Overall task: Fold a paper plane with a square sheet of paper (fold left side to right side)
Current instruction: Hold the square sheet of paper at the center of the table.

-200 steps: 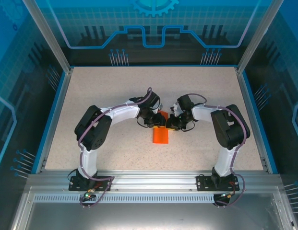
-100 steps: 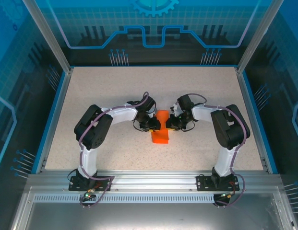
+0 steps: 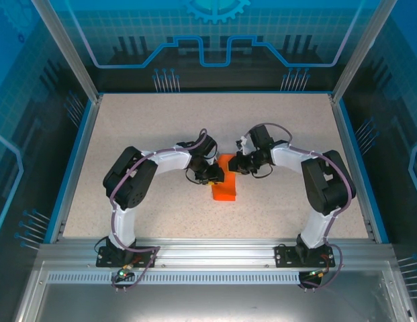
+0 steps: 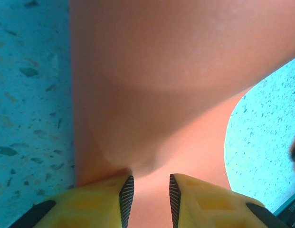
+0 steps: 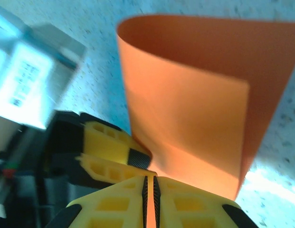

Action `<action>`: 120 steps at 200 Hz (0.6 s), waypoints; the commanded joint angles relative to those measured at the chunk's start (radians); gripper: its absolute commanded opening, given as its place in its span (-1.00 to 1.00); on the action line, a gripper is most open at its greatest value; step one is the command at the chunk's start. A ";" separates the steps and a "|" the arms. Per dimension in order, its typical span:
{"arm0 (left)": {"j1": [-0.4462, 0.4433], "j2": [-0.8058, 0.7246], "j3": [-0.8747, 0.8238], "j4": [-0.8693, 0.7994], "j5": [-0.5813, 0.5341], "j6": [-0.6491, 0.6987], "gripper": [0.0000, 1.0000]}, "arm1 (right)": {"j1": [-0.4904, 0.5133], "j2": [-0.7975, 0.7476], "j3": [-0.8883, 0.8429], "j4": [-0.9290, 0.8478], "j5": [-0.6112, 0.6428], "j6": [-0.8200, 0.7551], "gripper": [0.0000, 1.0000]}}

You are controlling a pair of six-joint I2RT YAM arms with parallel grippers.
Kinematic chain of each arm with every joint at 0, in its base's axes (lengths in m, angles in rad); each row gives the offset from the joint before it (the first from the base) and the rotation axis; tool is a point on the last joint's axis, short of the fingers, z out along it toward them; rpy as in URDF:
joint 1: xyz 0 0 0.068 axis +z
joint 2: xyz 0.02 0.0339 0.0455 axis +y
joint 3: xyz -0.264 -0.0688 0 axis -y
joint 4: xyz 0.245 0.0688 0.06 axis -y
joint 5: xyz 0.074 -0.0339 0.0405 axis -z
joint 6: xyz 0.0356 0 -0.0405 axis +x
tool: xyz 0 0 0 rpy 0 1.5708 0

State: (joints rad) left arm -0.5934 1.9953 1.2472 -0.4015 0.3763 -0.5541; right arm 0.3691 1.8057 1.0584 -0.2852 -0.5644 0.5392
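The square sheet of paper (image 3: 225,189) is bright orange and lies at the table's middle, bent over itself into a narrow curved loop. In the right wrist view the sheet of paper (image 5: 185,109) curls upward, and my right gripper (image 5: 149,183) is nearly shut above it, holding nothing. In the top view my right gripper (image 3: 237,163) sits at the sheet's upper right. My left gripper (image 3: 214,176) is against its left side. In the left wrist view my left gripper (image 4: 147,183) stands open just over the orange paper (image 4: 152,71), which shows through the gap. No paper plane shape shows.
The speckled beige table (image 3: 141,134) has a raised blue rim (image 3: 78,161) and clear enclosure walls around it. The left gripper's yellow fingers (image 5: 111,145) sit close beside the right gripper's jaws. Bare table lies on every side of the sheet.
My left gripper slid from over the sheet's top down to its left side. My right gripper has moved a little toward the far side, carrying nothing.
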 commanded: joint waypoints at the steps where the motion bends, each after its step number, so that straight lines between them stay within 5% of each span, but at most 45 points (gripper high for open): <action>1: -0.010 0.040 -0.033 -0.006 -0.034 -0.020 -0.35 | 0.027 0.052 0.054 0.026 -0.019 0.042 -0.72; 120: -0.017 0.006 -0.051 0.008 -0.031 0.037 -0.35 | 0.047 0.251 0.138 -0.076 0.114 0.059 -0.74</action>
State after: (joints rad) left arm -0.5941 1.9926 1.2430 -0.3973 0.3759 -0.5507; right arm 0.3992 2.0144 1.1790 -0.2726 -0.5224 0.5880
